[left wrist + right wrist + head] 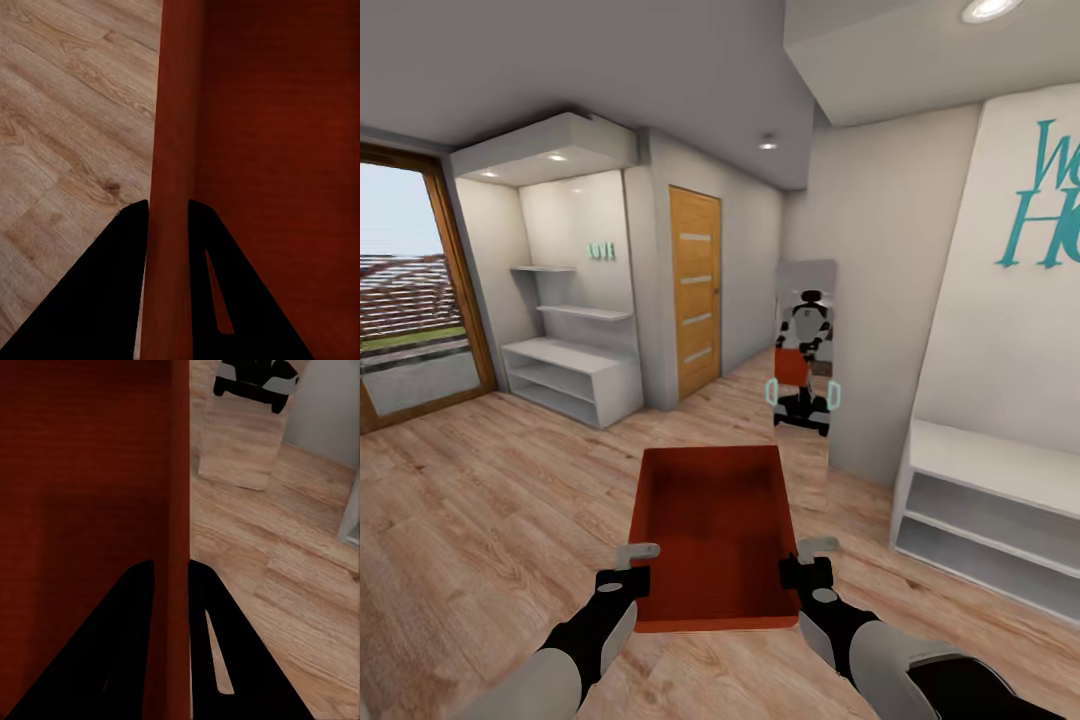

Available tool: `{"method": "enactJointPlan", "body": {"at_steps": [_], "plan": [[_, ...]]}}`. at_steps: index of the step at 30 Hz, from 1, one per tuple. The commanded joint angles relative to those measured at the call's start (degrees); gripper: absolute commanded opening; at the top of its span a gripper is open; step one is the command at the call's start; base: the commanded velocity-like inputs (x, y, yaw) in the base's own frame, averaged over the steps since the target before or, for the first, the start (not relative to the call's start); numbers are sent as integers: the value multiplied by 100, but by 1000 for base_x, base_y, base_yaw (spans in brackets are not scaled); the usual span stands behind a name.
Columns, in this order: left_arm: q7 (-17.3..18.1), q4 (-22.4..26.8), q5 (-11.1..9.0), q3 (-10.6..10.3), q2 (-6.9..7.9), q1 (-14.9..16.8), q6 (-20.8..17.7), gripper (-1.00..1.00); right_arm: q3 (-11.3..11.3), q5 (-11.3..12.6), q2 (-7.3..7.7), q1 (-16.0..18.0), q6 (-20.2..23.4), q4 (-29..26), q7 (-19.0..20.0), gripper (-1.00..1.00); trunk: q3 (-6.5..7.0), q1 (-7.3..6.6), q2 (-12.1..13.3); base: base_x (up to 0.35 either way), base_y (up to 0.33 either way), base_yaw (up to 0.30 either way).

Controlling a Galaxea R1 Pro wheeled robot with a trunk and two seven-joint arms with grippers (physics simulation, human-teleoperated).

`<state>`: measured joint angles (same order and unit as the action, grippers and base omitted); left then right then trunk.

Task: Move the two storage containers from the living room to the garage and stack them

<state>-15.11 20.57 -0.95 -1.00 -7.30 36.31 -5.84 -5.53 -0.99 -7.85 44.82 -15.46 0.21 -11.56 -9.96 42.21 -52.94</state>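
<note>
Container: one red-orange storage container [715, 530] is carried level in front of the robot, above the light wood floor [480, 520], open side up and empty.
Left gripper: the left gripper [632, 565] is closed on the container's left side wall near its near corner; in the left wrist view one finger [97, 300] lies outside the wall [171, 150] and the other inside.
Right gripper: the right gripper [810, 560] is clamped the same way on the right side wall [176, 472], one finger on each face.
Handling: it looks stiff and light, with thin low walls. Pinching both walls seems the sound hold, though smooth walls could slip if the arms drift apart or tilt.
Far ahead: a wall mirror [805, 350] reflects the robot holding the box.
Far left: a wooden door [694, 290], white shelving [570, 370] and a glass door [410, 300].
Right: a low white shelf [990, 520] under teal wall lettering [1050, 195].
Progress: seemingly in transit; no concrete floor in sight.
</note>
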Motion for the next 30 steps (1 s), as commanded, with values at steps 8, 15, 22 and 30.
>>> {"method": "enactJointPlan", "body": {"at_steps": [8,15,22,30], "plan": [[-167,33,139,126,0,7,13,-100,166,-68,0,0,16,14,16,-100,-8,4,-6,322,0,13],[-167,35,139,126,0,7,13,-100,160,-71,2,-2,23,14,16,-100,-8,4,-6,322,0,0],[-167,34,139,126,0,7,13,-100,164,-71,2,0,18,14,16,-100,-8,4,-6,322,0,0],[-167,28,139,126,0,7,13,-100,167,-60,0,0,17,14,13,-100,-8,4,-6,322,0,51]]}}
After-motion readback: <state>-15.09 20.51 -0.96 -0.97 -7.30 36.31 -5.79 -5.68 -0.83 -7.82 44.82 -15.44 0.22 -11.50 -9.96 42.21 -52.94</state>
